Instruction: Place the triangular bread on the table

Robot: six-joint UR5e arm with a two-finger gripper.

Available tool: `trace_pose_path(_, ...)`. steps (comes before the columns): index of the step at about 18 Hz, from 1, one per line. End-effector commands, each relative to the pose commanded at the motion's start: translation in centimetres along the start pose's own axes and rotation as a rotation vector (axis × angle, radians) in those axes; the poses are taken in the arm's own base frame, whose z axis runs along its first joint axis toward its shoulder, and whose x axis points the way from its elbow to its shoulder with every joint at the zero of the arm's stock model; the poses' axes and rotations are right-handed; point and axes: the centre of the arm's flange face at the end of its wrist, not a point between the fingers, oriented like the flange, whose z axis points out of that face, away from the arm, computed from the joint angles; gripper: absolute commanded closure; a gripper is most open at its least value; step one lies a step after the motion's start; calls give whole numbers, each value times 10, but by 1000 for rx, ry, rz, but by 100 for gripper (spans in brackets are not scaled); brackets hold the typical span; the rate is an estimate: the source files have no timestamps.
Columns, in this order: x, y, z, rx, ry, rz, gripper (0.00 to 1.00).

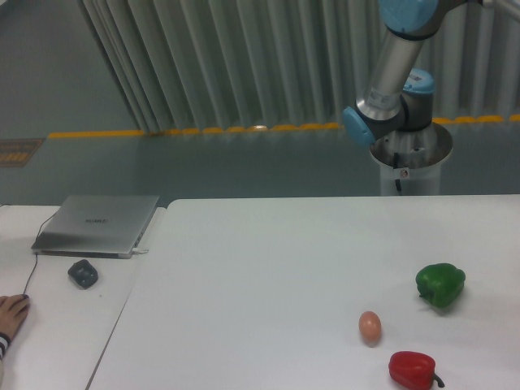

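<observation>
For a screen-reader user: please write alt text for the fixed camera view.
A white table holds a green pepper, brown egg and red pepper; no bread or gripper shows. The robot arm rises behind; a laptop sits left.

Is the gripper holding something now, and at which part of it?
It cannot be told: the gripper is out of view, only part of the arm shows. No bread lies on the table.

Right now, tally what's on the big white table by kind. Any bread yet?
Bell peppers: 2, the green pepper and the red pepper
Eggs: 1, the brown egg
Triangular bread: 0, none in view
Total: 3
The arm's jaws are out of frame.
</observation>
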Motion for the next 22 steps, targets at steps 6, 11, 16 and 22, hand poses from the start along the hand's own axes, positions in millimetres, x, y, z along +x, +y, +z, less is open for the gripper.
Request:
trace_pose_path(6,-7,20,23,2,19,-11,0)
trace_pose_path(11,-15,31,50,1,31,-19,0)
trace_pose_path(16,-20,29,59,-3,29,-15,0)
trace_pose_path(22,-26,31,81,-7,21,-20,0)
